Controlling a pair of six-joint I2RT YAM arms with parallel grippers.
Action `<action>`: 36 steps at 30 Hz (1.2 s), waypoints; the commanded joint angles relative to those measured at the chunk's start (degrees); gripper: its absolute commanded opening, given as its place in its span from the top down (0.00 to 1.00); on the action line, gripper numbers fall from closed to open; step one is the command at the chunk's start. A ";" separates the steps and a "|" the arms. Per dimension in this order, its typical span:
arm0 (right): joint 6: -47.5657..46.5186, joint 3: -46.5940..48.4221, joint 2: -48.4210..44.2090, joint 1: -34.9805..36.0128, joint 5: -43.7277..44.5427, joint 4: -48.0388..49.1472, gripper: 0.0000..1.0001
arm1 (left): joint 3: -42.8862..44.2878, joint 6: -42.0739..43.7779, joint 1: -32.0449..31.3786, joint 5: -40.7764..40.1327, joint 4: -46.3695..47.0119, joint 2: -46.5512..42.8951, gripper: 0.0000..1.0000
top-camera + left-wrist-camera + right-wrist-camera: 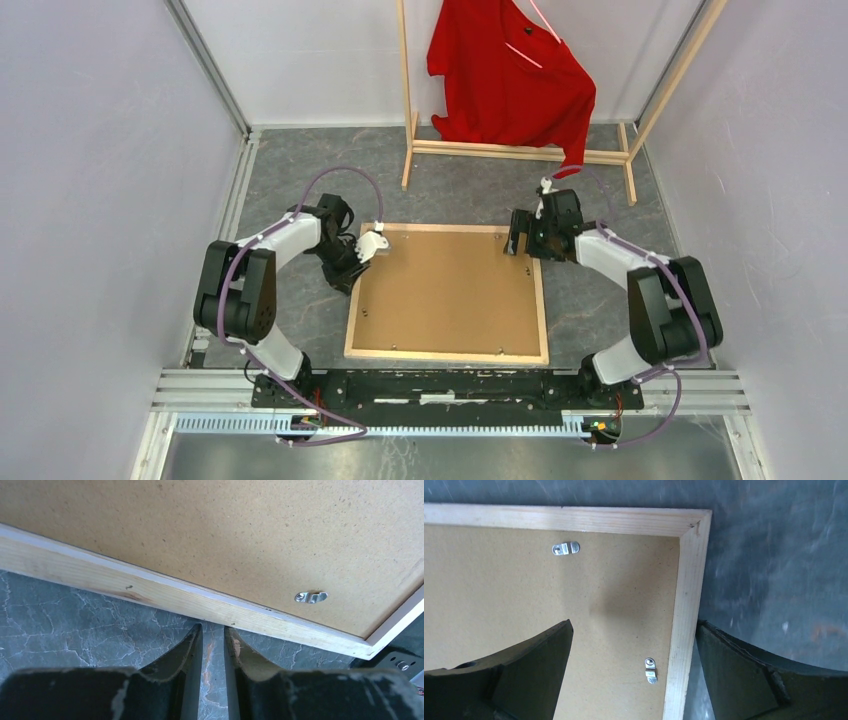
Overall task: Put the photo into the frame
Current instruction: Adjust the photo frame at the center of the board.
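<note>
The frame [543, 300] lies face down in the middle of the table, bare-wood back side up. A plain brown backing board [450, 295] fills it, with small metal clips [566, 548] along its edges. The photo is hidden. My left gripper [372, 243] is low at the frame's far left edge. In the left wrist view its tips [213, 628] stand a narrow gap apart just short of the wooden rail [150, 590], with only table between them. My right gripper [520, 235] hovers over the far right corner, wide open [634, 625]. It straddles the right rail [689, 580].
A wooden clothes rack [520, 152] with a red shirt [510, 75] stands at the back of the table, just beyond the right gripper. Grey walls close in on the left and right. The arms' bases sit on the rail at the near edge.
</note>
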 commanded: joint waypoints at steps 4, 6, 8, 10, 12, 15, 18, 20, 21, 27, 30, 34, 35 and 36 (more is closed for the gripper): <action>3.01 9.95 5.76 1.01 -6.88 6.32 0.02 | 3.64 -7.97 -1.86 8.22 8.95 1.93 0.71; 3.16 9.21 5.12 0.96 -5.53 6.86 0.02 | 4.08 -9.24 -1.83 7.85 10.93 2.46 0.71; 3.13 8.62 4.85 0.79 -4.74 7.12 0.02 | 4.77 -10.69 -1.87 7.82 12.87 3.23 0.71; 2.73 8.72 4.68 0.60 -3.60 6.16 0.02 | 6.16 -12.86 -1.86 7.79 14.33 4.42 0.71; 1.83 8.38 3.37 0.58 -1.07 5.84 0.02 | 7.51 -14.81 -1.82 8.21 15.37 5.44 0.71; -1.26 9.07 0.87 0.56 2.30 4.64 0.02 | 9.22 -15.74 -1.58 7.48 15.23 5.84 0.71; -4.30 8.57 -3.82 0.89 2.52 4.67 0.02 | 10.82 -15.17 0.53 8.11 12.38 4.87 0.66; -5.29 6.91 -6.83 1.62 0.35 6.12 0.02 | 11.95 -14.71 2.76 8.80 9.11 4.19 0.62; -5.44 6.29 -7.84 2.21 -0.99 6.43 0.02 | 12.47 -14.37 3.89 9.81 7.43 3.95 0.61; -4.16 4.92 -8.49 6.13 1.81 3.54 0.02 | 11.07 -14.82 5.95 18.48 4.14 3.62 0.48; -3.05 2.51 -9.21 6.22 1.54 5.36 0.02 | 10.61 -15.38 5.74 17.27 4.57 5.36 0.48; -1.67 2.68 -9.77 13.16 2.48 9.23 0.03 | 8.75 -14.95 5.74 17.31 4.91 6.71 0.51; -1.22 3.89 -8.33 15.61 1.72 9.50 0.07 | 8.44 -15.05 5.67 16.87 5.41 7.14 0.52; -0.12 4.43 -7.23 17.51 0.49 10.55 0.11 | 8.27 -15.17 5.66 16.36 5.94 7.65 0.53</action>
